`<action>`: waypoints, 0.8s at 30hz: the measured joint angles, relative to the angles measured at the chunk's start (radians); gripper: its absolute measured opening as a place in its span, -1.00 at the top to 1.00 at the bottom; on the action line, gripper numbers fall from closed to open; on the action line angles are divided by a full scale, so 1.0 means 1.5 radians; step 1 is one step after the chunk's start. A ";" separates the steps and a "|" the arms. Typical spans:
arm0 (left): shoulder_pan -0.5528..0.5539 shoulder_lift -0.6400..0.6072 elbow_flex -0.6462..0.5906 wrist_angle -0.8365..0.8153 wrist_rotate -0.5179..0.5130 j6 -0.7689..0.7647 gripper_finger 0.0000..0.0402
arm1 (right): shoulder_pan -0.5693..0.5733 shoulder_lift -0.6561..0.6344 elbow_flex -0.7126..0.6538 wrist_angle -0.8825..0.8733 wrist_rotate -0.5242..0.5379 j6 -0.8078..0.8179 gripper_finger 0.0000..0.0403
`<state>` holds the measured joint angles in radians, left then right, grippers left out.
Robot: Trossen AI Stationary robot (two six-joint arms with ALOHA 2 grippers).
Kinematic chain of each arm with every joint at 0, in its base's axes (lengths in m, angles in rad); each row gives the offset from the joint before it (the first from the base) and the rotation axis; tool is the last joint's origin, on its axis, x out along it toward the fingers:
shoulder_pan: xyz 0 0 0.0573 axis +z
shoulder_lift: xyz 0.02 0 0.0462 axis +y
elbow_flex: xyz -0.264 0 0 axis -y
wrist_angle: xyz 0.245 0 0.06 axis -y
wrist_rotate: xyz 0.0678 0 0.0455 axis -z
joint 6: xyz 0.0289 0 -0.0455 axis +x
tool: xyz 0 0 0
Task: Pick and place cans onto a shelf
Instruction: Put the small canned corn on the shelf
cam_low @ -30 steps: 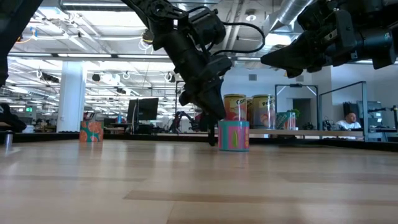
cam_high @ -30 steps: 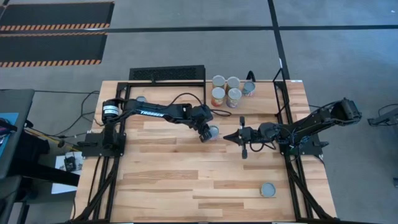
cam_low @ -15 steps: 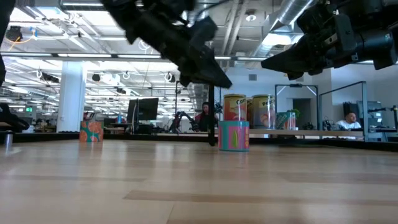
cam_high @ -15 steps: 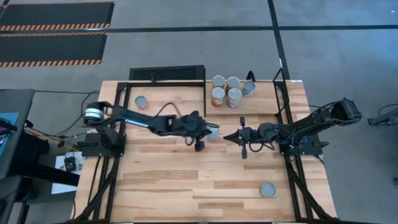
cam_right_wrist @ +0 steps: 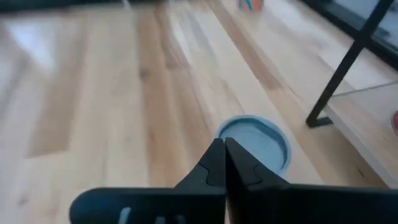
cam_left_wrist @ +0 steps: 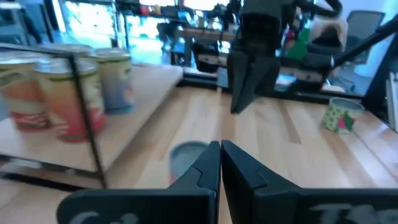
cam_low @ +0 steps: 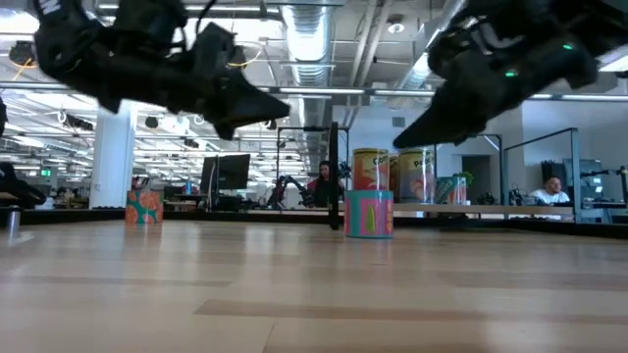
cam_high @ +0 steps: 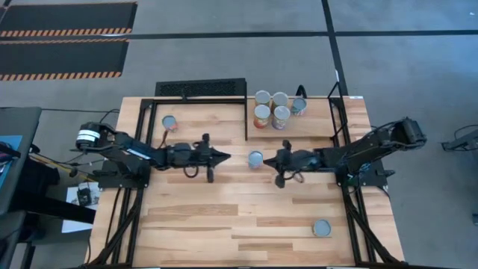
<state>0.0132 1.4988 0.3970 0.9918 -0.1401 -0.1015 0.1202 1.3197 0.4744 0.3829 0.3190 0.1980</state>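
Observation:
A pink and teal patterned can (cam_high: 255, 158) with a grey-blue lid stands upright on its base mid-table; it also shows in the low view (cam_low: 369, 214) and both wrist views (cam_left_wrist: 186, 157) (cam_right_wrist: 255, 140). My left gripper (cam_high: 222, 157) is shut and empty, raised, to the can's left. My right gripper (cam_high: 268, 158) is shut and empty, just right of the can and above its lid (cam_low: 397, 142). Several cans (cam_high: 271, 107) stand on the shelf (cam_high: 314, 119) at the far right. One can (cam_high: 169, 122) stands at the far left, another (cam_high: 323, 227) near the front right.
The shelf's black frame posts (cam_high: 247, 127) stand just beyond the middle can. A black grille (cam_high: 200, 88) lies at the far edge. Both arms' bases sit on black rails at the table's left and right sides. Bare wood lies toward the near edge.
My left gripper has drawn away from the middle can toward the table's left edge and risen, leaving the can standing in place. My right gripper has gone toward the table's left edge, up to the can, and tipped downward.

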 joint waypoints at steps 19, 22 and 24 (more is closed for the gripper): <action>0.029 -0.008 -0.098 0.121 -0.004 -0.021 1.00 | -0.063 0.227 0.382 -0.496 -0.041 0.002 0.57; 0.029 -0.007 -0.098 0.121 -0.004 -0.022 1.00 | -0.064 0.250 0.405 -0.525 -0.075 -0.014 0.39; 0.029 -0.007 -0.098 0.120 -0.004 -0.022 1.00 | -0.063 0.271 0.421 -0.544 -0.079 -0.035 0.28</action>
<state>0.0563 1.4876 0.2497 1.1725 -0.1459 -0.1345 0.0252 1.7262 1.1065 -0.4329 0.2010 0.1448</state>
